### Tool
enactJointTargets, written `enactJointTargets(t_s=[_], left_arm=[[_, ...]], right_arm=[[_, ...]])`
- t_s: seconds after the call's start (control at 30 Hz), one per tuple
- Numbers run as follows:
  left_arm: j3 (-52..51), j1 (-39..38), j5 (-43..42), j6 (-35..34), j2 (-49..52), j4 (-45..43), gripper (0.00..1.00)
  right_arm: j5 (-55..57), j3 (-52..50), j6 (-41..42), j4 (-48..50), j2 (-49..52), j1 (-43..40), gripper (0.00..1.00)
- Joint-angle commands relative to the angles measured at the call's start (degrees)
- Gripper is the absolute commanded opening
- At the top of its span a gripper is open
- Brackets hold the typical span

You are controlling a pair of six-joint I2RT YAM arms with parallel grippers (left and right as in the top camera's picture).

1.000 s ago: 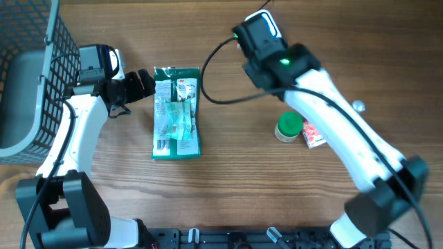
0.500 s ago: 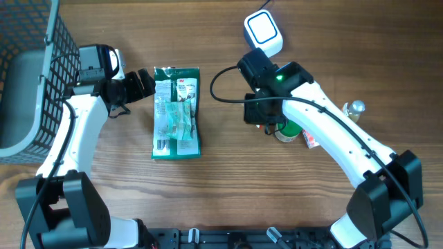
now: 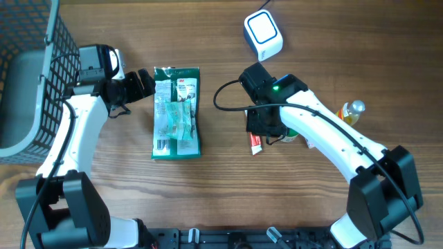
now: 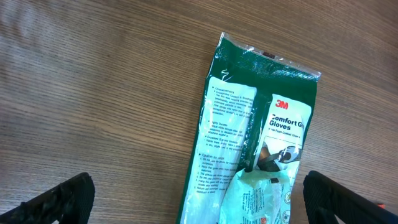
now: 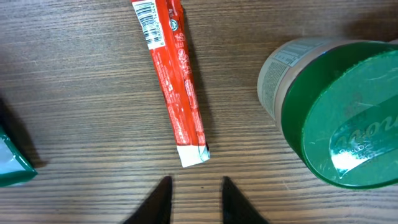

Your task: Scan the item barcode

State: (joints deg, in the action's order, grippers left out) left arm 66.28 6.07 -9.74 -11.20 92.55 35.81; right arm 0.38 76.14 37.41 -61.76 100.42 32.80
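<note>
At far left, wire basket point(image 3: 59, 48), only a bare grey floor showing inside, nothing in it as far as can be seen. Just right of that, left gripper point(image 3: 147, 83), fingers spread wide and gripping nothing, tips just beside the top left corner of a green glove pack point(image 3: 176, 114). Pack flat on the table point(image 3: 221, 200), printed side up. Past the middle, up top, white scanner point(image 3: 263, 33) resting on the wood, well apart from both grippers. Below it, right gripper point(image 5: 194, 202) hanging over a red packet point(image 5: 177, 81), fingers a little apart with nothing between them, tips just short of the packet's near end. Packet flat on the wood, its barcode point(image 5: 149, 15) at the far end, facing up. Taken as already scanned, glove pack still a candidate. Step in hand, by the look of it: packet just set down and let go. Needed next: leaving this packet and moving to the small teal one on the glove pack. Just right of the packet, jar point(image 5: 336, 106) with green lid on, near but not touching, contents hidden. Farthest right, small bottle point(image 3: 348, 112), silver cap on, something orange inside
</note>
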Motion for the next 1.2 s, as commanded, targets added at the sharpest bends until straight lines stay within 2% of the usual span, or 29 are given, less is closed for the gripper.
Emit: enactJointTargets(t_s=[0.0, 0.1, 0.5, 0.67, 0.77, 0.83, 0.93, 0.97, 1.0, 1.07, 1.17], left_arm=[[0.7, 0.5, 0.4, 0.5, -0.6, -0.2, 1.0], [0.7, 0.5, 0.4, 0.5, -0.6, -0.2, 1.0], [0.7, 0.5, 0.4, 0.5, -0.6, -0.2, 1.0], [0.7, 0.5, 0.4, 0.5, -0.6, -0.2, 1.0], [0.7, 0.5, 0.4, 0.5, -0.6, -0.2, 1.0], [0.7, 0.5, 0.4, 0.5, -0.6, -0.2, 1.0], [0.7, 0.5, 0.4, 0.5, -0.6, -0.2, 1.0], [0.7, 0.5, 0.4, 0.5, -0.6, -0.2, 1.0], [0.7, 0.5, 0.4, 0.5, -0.6, -0.2, 1.0], [0.7, 0.5, 0.4, 0.5, -0.6, -0.2, 1.0], [0.7, 0.5, 0.4, 0.5, -0.6, -0.2, 1.0]], right_arm=[[-0.3, -0.5, 0.2, 0.0, 0.7, -0.2, 0.4], [-0.3, -0.5, 0.3, 0.4, 0.7, -0.2, 0.45], [-2.0, -0.5, 0.3, 2.4, 0.7, 0.5, 0.46], [-8.8, -0.5, 0.1, 8.7, 0.7, 3.1, 0.46], [-9.6, -0.5, 0.1, 12.6, 0.7, 5.4, 0.5], [-9.5, -0.5, 0.3, 15.0, 0.7, 7.0, 0.63], [-9.6, -0.5, 0.4, 18.5, 0.7, 9.5, 0.65], [-9.5, -0.5, 0.8, 19.5, 0.7, 10.2, 0.79], [-9.5, -0.5, 2.2, 20.3, 0.7, 10.8, 1.0], [-9.5, -0.5, 5.4, 21.4, 0.7, 11.9, 1.0], [-9.5, -0.5, 5.7, 22.5, 0.7, 13.0, 1.0]])
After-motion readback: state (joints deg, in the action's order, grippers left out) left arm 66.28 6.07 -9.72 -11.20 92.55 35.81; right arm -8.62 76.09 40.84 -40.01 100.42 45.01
